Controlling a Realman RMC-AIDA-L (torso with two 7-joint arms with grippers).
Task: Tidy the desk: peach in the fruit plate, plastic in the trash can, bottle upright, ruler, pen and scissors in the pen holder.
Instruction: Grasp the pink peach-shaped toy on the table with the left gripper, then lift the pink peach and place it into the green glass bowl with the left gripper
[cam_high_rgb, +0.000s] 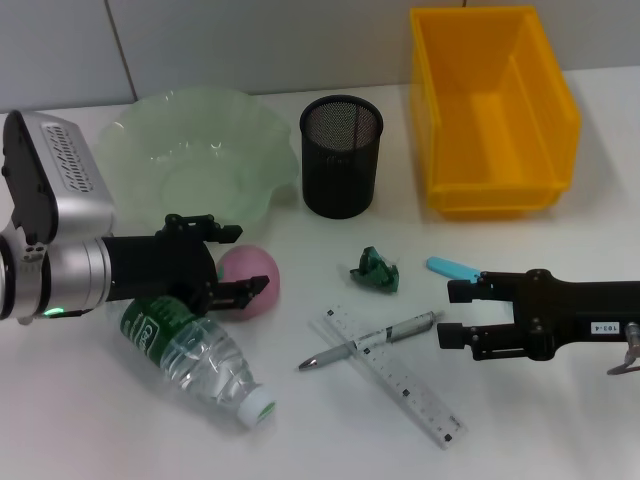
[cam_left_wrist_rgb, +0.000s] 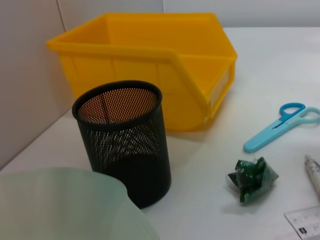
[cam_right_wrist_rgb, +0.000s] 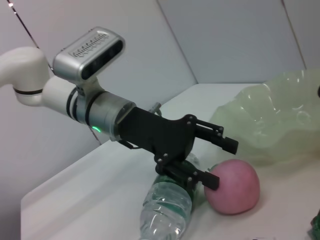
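At the far left, the left end effector (cam_high_rgb: 232, 262) reaches in low over the surface (cam_high_rgb: 120, 430), its fingers spread wide on either side of the peach (cam_high_rgb: 253, 280). It holds nothing yet, and whether a fingertip already touches the fruit cannot be told. The peach sits on the surface just in front of the fruit plate (cam_high_rgb: 135, 135), which lies far left. The fruit looks round, smooth and light, probably firm enough for a moderate squeeze; a grip across its widest part should keep it from popping out. Just nearer lies the bottle (cam_high_rgb: 200, 362) on its side, cap pointing near and right. It seems clear, thin-walled and nearly empty, so it will likely roll and dent; the stiffer neck would be the better hold.

Toward the middle, the mesh pen holder (cam_high_rgb: 341, 155) stands upright at the far side. Nearer, a crumpled green plastic wrapper (cam_high_rgb: 376, 270) should weigh almost nothing and crush easily. The pen (cam_high_rgb: 368, 340) lies across the flat ruler (cam_high_rgb: 395, 375), which may be hard to lift off the surface.

On the right, the blue scissors (cam_high_rgb: 452, 267) lie beside the right end effector (cam_high_rgb: 458, 312), which hovers open and empty. The yellow bin (cam_high_rgb: 490, 110) stands far right.
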